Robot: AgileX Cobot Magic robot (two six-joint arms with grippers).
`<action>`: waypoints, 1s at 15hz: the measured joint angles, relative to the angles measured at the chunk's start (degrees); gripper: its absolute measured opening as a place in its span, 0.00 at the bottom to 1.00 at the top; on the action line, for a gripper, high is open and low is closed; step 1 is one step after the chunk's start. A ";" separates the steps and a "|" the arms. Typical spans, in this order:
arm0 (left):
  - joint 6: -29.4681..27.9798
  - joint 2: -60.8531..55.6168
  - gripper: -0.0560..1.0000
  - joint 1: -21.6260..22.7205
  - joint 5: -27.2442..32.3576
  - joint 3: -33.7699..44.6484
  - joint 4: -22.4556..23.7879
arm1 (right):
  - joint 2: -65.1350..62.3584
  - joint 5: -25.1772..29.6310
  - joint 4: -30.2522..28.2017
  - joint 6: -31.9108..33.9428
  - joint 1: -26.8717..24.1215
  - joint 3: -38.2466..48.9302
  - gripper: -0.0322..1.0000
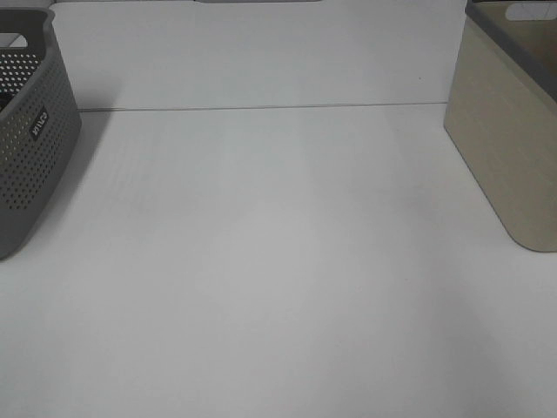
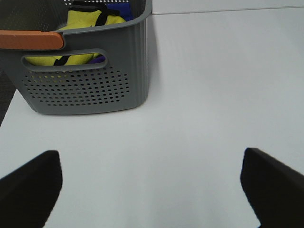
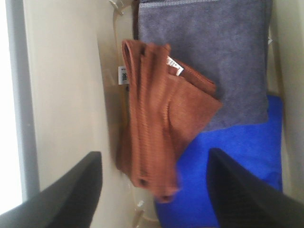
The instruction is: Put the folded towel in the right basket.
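In the right wrist view a rust-brown folded towel [image 3: 161, 123] lies inside the beige right basket [image 3: 61, 85], on top of a grey towel [image 3: 218, 52] and a blue towel [image 3: 237, 166]. My right gripper [image 3: 154, 156] hangs above it, open and empty, with its dark fingers [image 3: 71, 190] on either side of the towel. The right basket also shows in the exterior high view [image 1: 505, 148], where its inside is hidden. My left gripper [image 2: 151, 156] is open and empty over the white table, near the grey left basket [image 2: 90, 85]. Neither gripper shows in the exterior high view.
The grey perforated left basket [image 1: 30, 157] stands at the table's left edge and holds yellow and blue cloth [image 2: 88, 21]. An orange bar [image 2: 31, 40] lies across its rim. The white table [image 1: 278, 261] runs between the two baskets.
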 joint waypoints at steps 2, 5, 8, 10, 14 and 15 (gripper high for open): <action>0.00 0.00 0.97 0.00 0.00 0.00 0.00 | -1.49 0.06 0.17 0.00 0.11 0.23 0.66; 0.00 0.00 0.97 0.00 0.00 0.00 0.00 | -6.82 0.11 4.47 0.00 0.29 0.23 0.66; 0.00 0.00 0.97 0.00 0.00 0.00 0.00 | -11.29 0.11 5.50 -0.06 3.32 0.23 0.66; 0.00 0.00 0.97 0.00 0.00 0.00 0.00 | -15.01 0.17 3.04 0.52 9.91 0.23 0.66; 0.00 0.00 0.97 0.00 0.00 0.00 0.00 | -22.57 0.11 -1.95 3.55 13.41 7.33 0.66; 0.00 0.00 0.97 0.00 0.00 0.00 0.00 | -25.44 0.06 -2.64 4.01 13.41 11.23 0.66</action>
